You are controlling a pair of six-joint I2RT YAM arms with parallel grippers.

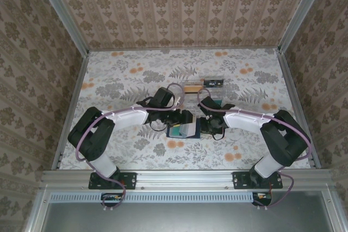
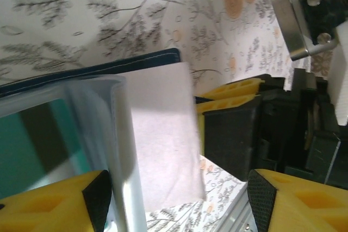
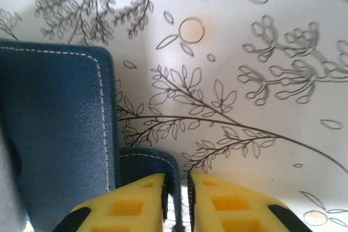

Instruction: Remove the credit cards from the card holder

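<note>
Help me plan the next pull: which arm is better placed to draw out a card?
Left. The left end effector, open, straddles the pale card beside the teal card, while the right end effector is just opening at the holder's edge.

A purpose-built robot test cell, of the kind found in a laboratory, is indicated. The surface (image 1: 119, 80) is covered with a floral print and is enclosed on three sides by upright panels (image 1: 179, 9) papered in a damask pattern. Bare aluminium profiles (image 1: 61, 10) are fitted at the corners rising from the surface. Along its near edge an aluminium rail (image 1: 185, 176) is mounted, to which the bases of two robot arms (image 1: 110, 180) are bolted.
</note>
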